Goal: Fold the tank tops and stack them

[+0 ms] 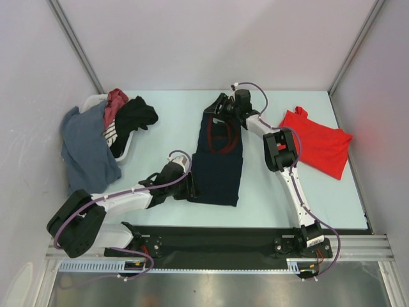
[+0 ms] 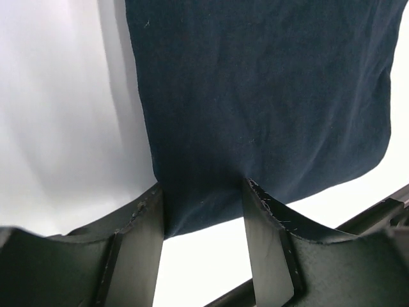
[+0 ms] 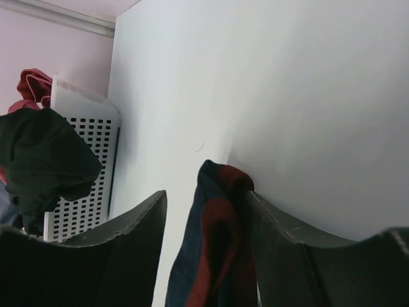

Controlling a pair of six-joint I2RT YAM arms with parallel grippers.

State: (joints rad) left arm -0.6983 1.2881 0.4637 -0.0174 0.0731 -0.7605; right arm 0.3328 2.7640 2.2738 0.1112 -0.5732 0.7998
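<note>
My left gripper [image 1: 192, 187] sits low on the pale table [image 1: 160, 131] at the near left corner of the dark navy cloth tank top with maroon trim [image 1: 220, 167]. In the left wrist view the two fingers of this gripper [image 2: 204, 192] stand apart on either side of the hem of the navy top [image 2: 268, 96]. The cloth lies flat between them, not pinched, so this gripper is open.

My right gripper [image 1: 218, 110] is at the far end of the same top, over the shoulder straps. Seen from the right wrist, its jaws are apart [image 3: 204, 198], and a bunched strap of navy and maroon cloth [image 3: 214, 256] stands up between them. It leans toward one finger and is clear of the other, so this gripper is open too.

The navy top lies partly folded in the middle of the table, running from the far side toward the near edge. The bright red cloth tank top [image 1: 319, 148] lies well apart from it, near the table's right edge.

A white perforated plastic basket [image 1: 94, 101] stands at the far left corner. A grey-blue garment [image 1: 86, 147] is draped over its near side, and a black garment [image 1: 135, 116] and a dark red one [image 1: 115, 102] are heaped in it.
</note>
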